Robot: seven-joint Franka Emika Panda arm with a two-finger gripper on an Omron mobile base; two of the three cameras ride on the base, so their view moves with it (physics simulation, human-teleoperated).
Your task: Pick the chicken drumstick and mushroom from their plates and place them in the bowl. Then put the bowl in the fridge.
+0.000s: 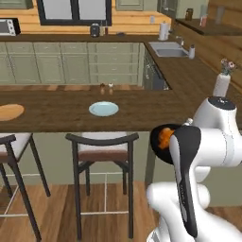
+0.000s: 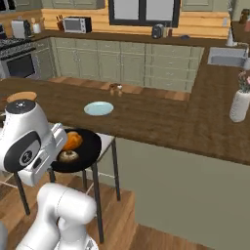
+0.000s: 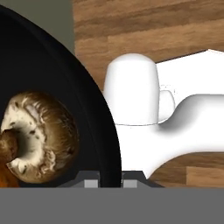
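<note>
Claw (image 3: 109,180) clamps the rigid bowl's (image 2: 93,146) rim; drumstick (image 2: 72,140) and mushroom (image 3: 39,135) lie loose inside. Keep level: contents likely slide.

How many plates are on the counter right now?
2. The pale blue plate sits mid-counter above the stools; the tan plate lies at the counter's left end, cut off by the left base view's edge. Others may be out of frame.

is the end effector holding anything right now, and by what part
Yes: the end effector grips the black bowl by its rim, one finger on each side of the wall. The mushroom and chicken drumstick lie inside.
</note>
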